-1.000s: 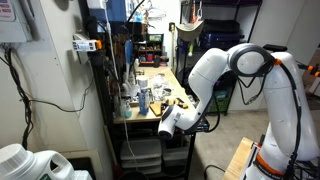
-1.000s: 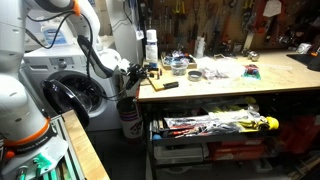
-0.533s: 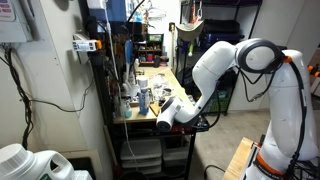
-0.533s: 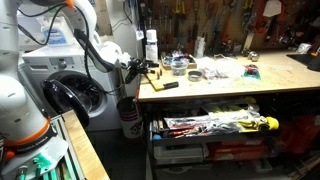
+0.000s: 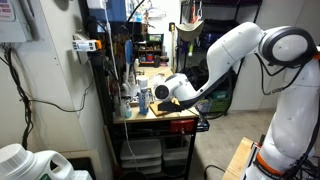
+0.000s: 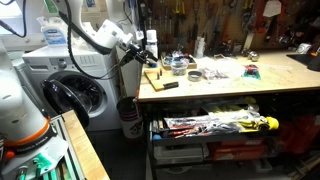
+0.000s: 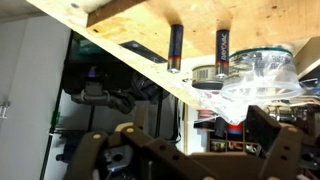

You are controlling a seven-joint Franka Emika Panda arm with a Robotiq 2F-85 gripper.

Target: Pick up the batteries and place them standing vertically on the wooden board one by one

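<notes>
**As the arm [image 5: 235,50] swings up beside the table [image 6: 235,88], the gripper [image 6: 136,52] arrives empty**

Compared with a second ago, the gripper has risen from a little above the table's top to well above it. It now sits just off the table's end, near the board [image 6: 156,76]. The wrist view shows it spread wide with nothing in it, so no battery is being carried.

That view is turned upside down. It shows two batteries [image 7: 175,47] upright and side by side on a wooden surface. I cannot tell whether that surface is the board or the table itself. If it is the board, part of the task is already done, and I judge the rise to be an approach for the next pick. No loose battery shows clearly in any view.

Just beyond the batteries sits a clear tub [image 7: 258,68] with crumpled film over it, which hides its contents. Further along the table, an exterior view shows more round tubs [image 6: 180,64], too small to read.
</notes>
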